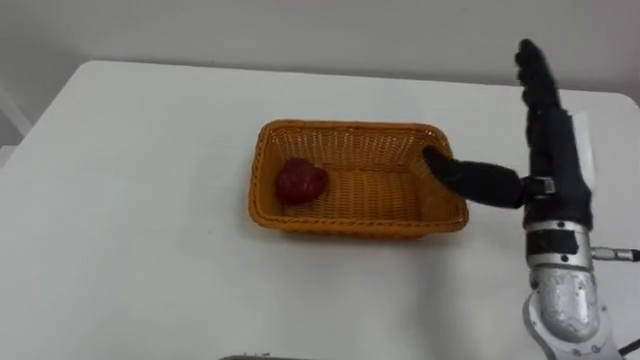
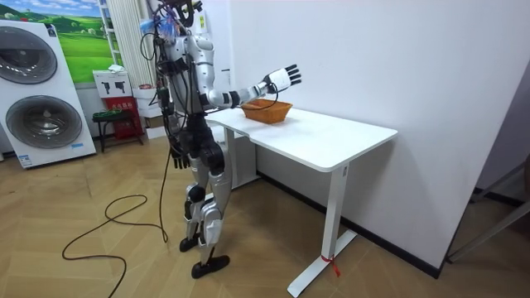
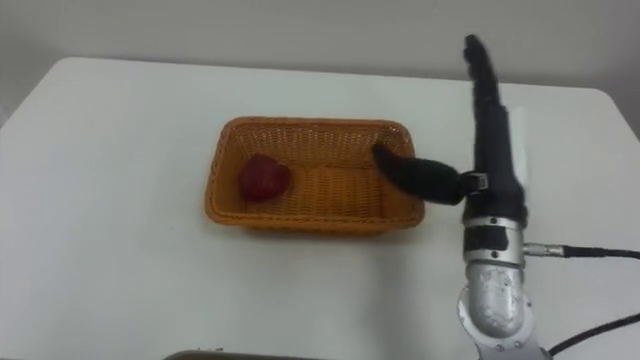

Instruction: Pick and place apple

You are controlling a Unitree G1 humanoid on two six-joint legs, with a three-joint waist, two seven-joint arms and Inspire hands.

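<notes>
White table (image 1: 130,200) by wall (image 2: 373,58): basket (image 1: 350,226) (apple (image 1: 300,181) inside), right hand (image 1: 560,160) at rim.

Woven wicker basket (image 1: 352,215), smooth table (image 1: 140,200)

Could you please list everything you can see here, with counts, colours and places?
apple: one, dark red, inside the basket at its left end.
basket: one, orange wicker, rectangular, on the table near its far edge.
table: one, white top on white legs, against the white wall.
washing machines: two, white, stacked at the room view's left.
right hand: one, black, open with straight fingers, raised beside the basket's right end, thumb reaching over the rim.
left hand: one, dark, hanging by the robot's hip in the room view.
</notes>
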